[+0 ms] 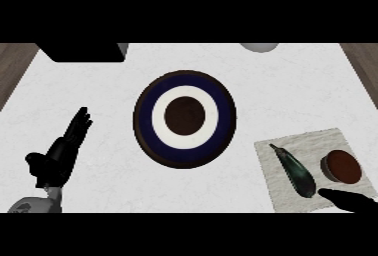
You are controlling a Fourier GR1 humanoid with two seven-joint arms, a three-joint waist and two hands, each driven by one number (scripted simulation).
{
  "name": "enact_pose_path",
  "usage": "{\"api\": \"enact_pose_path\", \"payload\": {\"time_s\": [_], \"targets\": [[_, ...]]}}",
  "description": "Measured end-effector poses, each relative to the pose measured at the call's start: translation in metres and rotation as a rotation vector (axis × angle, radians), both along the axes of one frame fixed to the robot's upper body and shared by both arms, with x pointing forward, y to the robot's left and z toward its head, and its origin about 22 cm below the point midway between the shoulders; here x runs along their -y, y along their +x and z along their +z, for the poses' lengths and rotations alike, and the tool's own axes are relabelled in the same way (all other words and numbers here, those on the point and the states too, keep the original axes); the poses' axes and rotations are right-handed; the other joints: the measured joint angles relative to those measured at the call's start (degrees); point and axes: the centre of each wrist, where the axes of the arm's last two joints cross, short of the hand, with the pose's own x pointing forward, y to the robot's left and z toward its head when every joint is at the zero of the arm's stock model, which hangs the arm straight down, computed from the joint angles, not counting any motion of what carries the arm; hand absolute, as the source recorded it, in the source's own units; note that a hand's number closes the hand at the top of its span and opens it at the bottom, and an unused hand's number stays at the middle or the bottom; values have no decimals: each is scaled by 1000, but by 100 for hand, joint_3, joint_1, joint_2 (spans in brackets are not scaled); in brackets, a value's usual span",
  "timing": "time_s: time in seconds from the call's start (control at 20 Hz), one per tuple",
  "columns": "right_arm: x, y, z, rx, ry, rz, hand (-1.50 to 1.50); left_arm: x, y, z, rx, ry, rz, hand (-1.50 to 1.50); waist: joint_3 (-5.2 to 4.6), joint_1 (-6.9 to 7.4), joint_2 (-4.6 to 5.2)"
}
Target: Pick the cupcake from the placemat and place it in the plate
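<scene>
Fingers (pixel 77 125) of left hand (pixel 59 152): straight, released, at 9 o'clock of plate (pixel 184 117). Right hand (pixel 347 200): fingers indiscernible, at 6 o'clock of cupcake (pixel 342 166). Cupcake: on placemat (pixel 306 145), beside dark eggplant (pixel 294 171).

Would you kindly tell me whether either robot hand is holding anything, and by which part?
Nothing is held: left robot hand rests open; right robot hand nears the cupcake.

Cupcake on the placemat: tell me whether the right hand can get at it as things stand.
Probably yes. The right hand is at the placemat's near edge, just below the cupcake, with nothing between them; the dark green object lies off to the side.
</scene>
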Motion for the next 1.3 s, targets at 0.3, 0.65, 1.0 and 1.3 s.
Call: {"api": "enact_pose_path", "payload": {"time_s": [0.3,0.65,1.0,1.3], "targets": [[-5,7,13,-131,-2,-32,-150,-1,-1,-1,1,-5,-2,0,8,6,1],[5,19,-2,-264,-5,-54,-150,-2,3,5,-3,-6,-1,0,12,17,3],[12,39,-24,-311,4,-52,-150,2,3,-4,-2,4,-1,0,14,17,5],[15,43,-40,-357,-20,-74,-150,-2,5,3,0,-5,-3,0,12,12,2]]}}
